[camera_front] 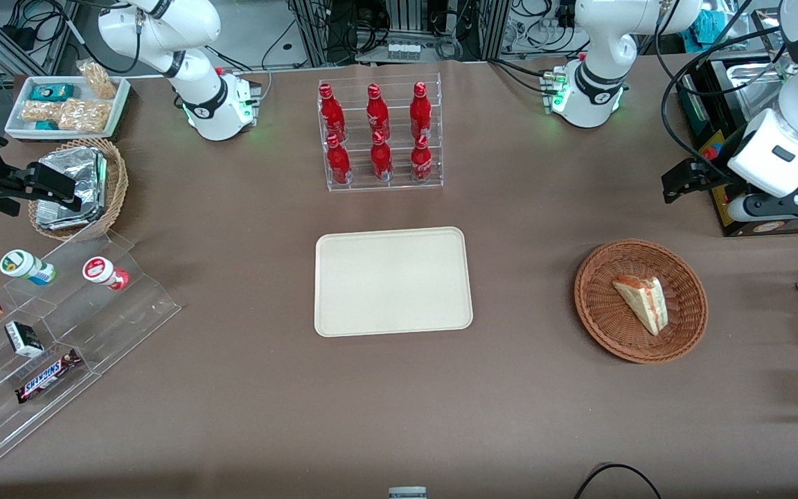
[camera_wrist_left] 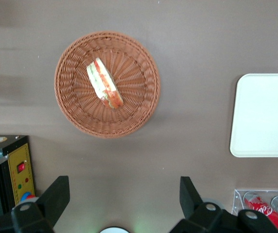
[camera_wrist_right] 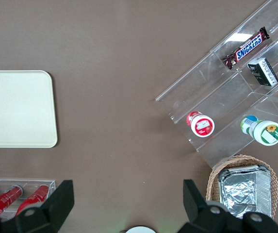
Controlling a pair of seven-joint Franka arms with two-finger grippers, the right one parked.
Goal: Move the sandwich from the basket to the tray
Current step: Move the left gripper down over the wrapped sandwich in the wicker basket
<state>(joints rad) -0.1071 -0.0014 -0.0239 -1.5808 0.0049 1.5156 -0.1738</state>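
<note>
- My gripper [camera_wrist_left: 122, 201] hangs high over the brown table [camera_front: 524, 416], fingers spread wide apart and holding nothing; in the front view it [camera_front: 683, 181] sits toward my end of the table, farther from the front camera than the basket.
- One sandwich [camera_front: 641, 302] lies on its side in the one reddish-brown basket [camera_front: 596, 305]; from my wrist camera I see the sandwich [camera_wrist_left: 104, 83] with its red and green layers showing, resting near the middle of the basket [camera_wrist_left: 139, 104].
- One cream tray [camera_front: 393, 281] lies flat at the table's middle, well apart from the basket, with nothing on it; my wrist camera catches one end of the tray [camera_wrist_left: 265, 115].
- Six red bottles stand in a clear rack [camera_front: 381, 135], three on the higher step and three on the lower, farther from the front camera than the tray.
- Toward the parked arm's end: one tan wicker basket [camera_front: 113, 187] holding foil packs [camera_front: 70, 187], and one white tray [camera_front: 66, 104] of snack bags.
- A stepped clear stand [camera_front: 59, 333] there carries two small lidded cups [camera_front: 104, 272], one Snickers bar [camera_front: 47, 375] and a few small boxes.
</note>
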